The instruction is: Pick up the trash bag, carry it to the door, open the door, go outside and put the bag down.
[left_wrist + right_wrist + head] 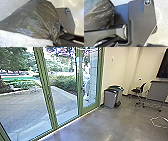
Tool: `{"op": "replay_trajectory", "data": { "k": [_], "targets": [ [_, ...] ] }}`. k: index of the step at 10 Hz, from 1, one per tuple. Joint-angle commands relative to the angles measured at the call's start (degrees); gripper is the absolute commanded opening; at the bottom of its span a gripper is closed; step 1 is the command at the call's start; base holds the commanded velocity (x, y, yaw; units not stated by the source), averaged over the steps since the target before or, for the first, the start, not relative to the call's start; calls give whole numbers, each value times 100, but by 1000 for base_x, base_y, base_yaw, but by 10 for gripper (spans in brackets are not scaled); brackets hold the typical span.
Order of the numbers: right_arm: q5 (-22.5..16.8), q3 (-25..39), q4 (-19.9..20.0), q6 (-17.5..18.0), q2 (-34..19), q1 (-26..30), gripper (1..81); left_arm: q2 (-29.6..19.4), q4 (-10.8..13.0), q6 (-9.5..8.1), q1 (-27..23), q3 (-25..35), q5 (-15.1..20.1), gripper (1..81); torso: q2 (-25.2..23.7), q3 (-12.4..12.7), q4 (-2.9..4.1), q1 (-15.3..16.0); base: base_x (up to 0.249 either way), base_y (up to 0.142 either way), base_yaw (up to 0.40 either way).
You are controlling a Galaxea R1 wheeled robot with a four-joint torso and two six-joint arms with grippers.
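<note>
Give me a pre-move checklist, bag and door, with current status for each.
1. Trash bag with robot: ok, large in the left wrist view, its plastic bunched up.
2. Hold on bag secure: cannot tell.
3. Door frame in head view: ok, green, with glass panels.
4. Door unlatched: cannot tell.
5. Robot outside: not ok, indoor floor ahead, paving beyond the glass.
6. Bin out of the way: ok, by the wall beside the frame.
</note>
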Motion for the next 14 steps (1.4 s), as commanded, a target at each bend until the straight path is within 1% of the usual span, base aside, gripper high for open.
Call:
{"op": "replay_trajectory", "data": {
  "k": [1,14],
  "targets": [
    [-371,13,-22,-6,27,282,811,1,12,14,-343,19,377,10,0,0,0,0,158,-80,0],
    [-371,-13,-13,-6,27,265,811,-8,12,14,-343,10,377,10,0,0,0,0,160,-76,0]
  ]
}}
